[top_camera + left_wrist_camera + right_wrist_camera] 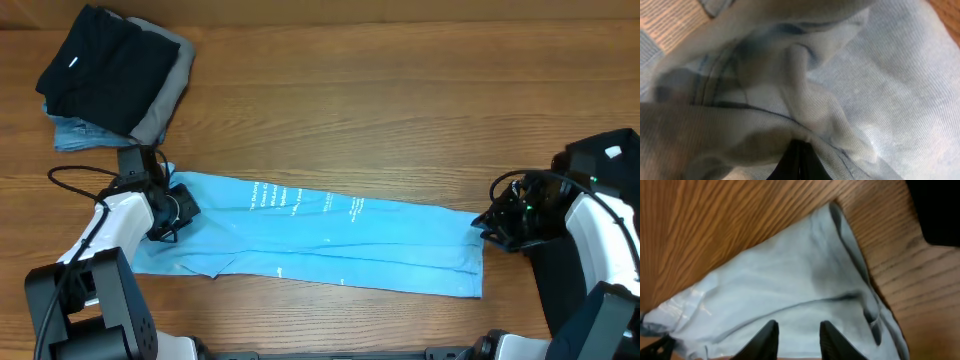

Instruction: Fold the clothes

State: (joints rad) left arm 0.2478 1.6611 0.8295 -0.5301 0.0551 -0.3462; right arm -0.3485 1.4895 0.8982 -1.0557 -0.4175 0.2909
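Looking at the light blue T-shirt (330,235), narrowed into a long band, lettering up, laid left to right across the near half of the table (400,110). Pinched at its rumpled left end by the left gripper (178,212), pressed together with cloth bunched round the fingers. Met at its right end by the right gripper (490,222), with jaws partly apart and the hem lying below them; not yet gripped.

Most likely to go wrong on the right. Could lose that end by lifting before a firm hold, dropping it and skewing the fold. Could also catch only the top layer and peel the band open. On the left, may carry wrinkles into the fold from the bunched cloth. Might drag the whole band askew by pulling the ends apart too hard.

Close by at the far left: the black garment (100,65) atop a grey one (168,95). Some danger of snagging there.
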